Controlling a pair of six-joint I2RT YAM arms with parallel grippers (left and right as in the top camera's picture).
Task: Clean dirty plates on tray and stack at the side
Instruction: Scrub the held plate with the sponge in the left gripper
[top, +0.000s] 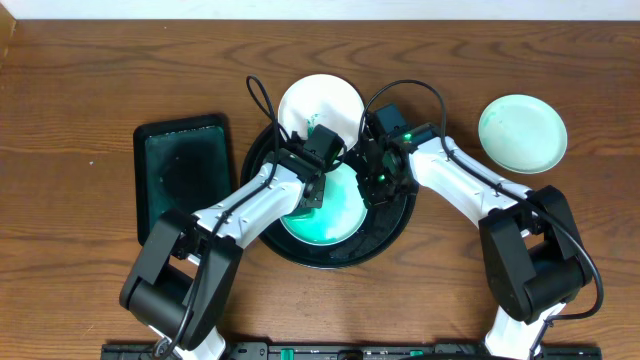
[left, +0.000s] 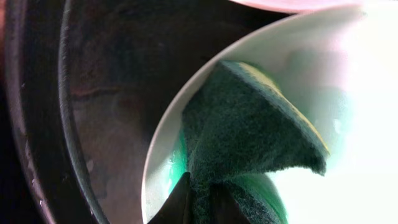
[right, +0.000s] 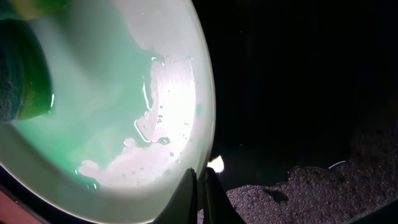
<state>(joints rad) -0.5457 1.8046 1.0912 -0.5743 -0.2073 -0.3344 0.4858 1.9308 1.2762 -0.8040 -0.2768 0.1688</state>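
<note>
Left end effector (left: 202, 205) tight on sponge (left: 249, 124), right end effector (right: 200, 186) tight on plate (right: 112, 99) rim (face-up).

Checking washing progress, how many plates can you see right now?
3. One teal-smeared plate lies in the middle of the black tray; one white plate sits at the tray's far rim; one mint-green plate rests on the table, right of the tray. Others could hide beneath.

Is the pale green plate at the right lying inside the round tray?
No, the plate lies on the table, apart from the tray.
</note>
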